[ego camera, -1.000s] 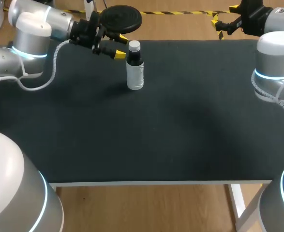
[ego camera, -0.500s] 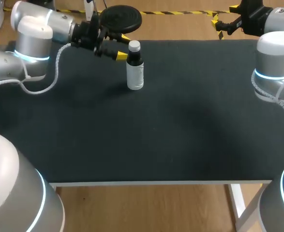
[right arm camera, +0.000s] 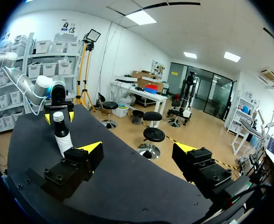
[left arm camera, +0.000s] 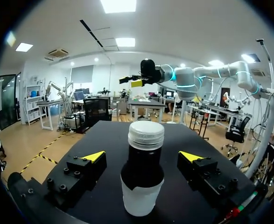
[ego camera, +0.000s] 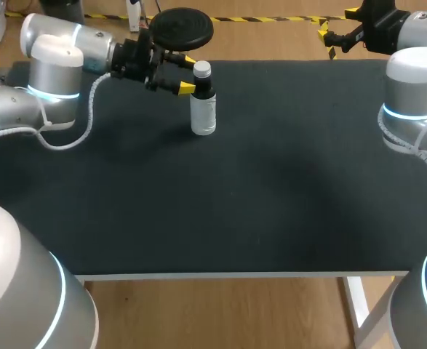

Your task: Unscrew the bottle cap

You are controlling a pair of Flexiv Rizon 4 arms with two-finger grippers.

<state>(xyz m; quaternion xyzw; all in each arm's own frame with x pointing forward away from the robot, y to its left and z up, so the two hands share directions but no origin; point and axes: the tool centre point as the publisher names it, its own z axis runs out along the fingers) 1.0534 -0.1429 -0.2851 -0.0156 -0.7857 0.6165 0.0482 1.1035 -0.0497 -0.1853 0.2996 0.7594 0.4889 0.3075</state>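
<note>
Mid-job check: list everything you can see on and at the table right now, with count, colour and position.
Plastic bottle with dark upper body and white label: one, dark and white, standing upright on the table's far middle part.
Ribbed screw cap: one, white, on top of the bottle.
Table with black mat top: one, black, bearing the bottle.
Left pincer: one, black with yellow tips, open, one finger on each side of the bottle's neck, with gaps showing in the left wrist view.
Right pincer: one, black with yellow tips, open and empty, by the table's far right corner, far from the bottle.
</note>
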